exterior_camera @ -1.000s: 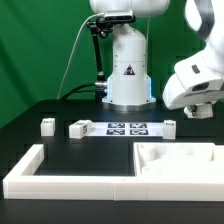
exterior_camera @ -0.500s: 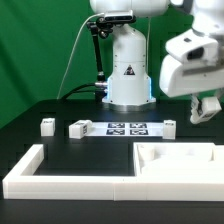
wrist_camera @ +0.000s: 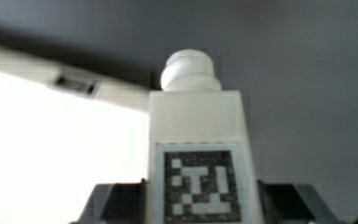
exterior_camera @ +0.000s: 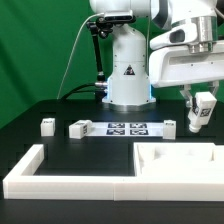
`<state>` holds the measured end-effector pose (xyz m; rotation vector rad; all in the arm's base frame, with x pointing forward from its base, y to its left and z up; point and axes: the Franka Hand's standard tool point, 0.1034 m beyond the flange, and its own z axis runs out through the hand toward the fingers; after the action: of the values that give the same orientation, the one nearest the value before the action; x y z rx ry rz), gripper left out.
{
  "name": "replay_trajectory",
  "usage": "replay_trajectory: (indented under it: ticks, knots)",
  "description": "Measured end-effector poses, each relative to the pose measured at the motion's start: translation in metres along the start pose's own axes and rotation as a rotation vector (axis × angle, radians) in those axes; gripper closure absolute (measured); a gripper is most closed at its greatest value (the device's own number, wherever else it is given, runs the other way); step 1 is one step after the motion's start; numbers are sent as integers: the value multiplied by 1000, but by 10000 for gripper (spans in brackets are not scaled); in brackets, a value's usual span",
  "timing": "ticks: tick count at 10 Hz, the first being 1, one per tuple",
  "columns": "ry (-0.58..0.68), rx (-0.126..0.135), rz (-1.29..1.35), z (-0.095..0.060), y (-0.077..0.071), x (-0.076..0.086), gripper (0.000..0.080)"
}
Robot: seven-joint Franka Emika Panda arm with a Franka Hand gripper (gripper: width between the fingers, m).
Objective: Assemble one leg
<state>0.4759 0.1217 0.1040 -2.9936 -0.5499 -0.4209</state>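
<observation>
Between the fingertips of the gripper, clamped from both sides at its tagged end: the leg, held clear of the table. Closed on that block, not spread. Hangs beneath the palm with its long axis straight out from the fingers, close to upright though leaning a little in the exterior view. Points its rounded peg away from the wrist and downward; turns its tag toward the wrist camera.

Below the fingertips, apart from the held block: the white tray-like part. Cannot make out any socket on it from either view.

Risks, as a judgement: grips only the end farthest from the peg, so may let the block swivel or slide once the peg meets resistance. Could jam, or skid off the rim, if lowered with that lean uncorrected. Could miss the hole outright, with no target in sight. Calls for squaring up over the socket first, then a slow, straight descent.
</observation>
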Motion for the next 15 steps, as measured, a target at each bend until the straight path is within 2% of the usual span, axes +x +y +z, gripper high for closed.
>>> replay_trajectory:
  ticks: [2, 3, 4, 6, 9, 10, 14, 15]
  knots:
    - [3, 0, 0, 3, -1, -6, 509]
    - [4, 0, 0, 3, -1, -5, 509]
    - [-13, 3, -3, 0, 1, 3, 509]
    - [-7, 15, -3, 2, 3, 39, 509]
    - [46, 25, -30, 17, 5, 76, 509]
    - [76, 21, -58, 22, 6, 79, 509]
    - [71, 21, -59, 22, 6, 78, 509]
    - [86, 16, -56, 20, 10, 81, 509]
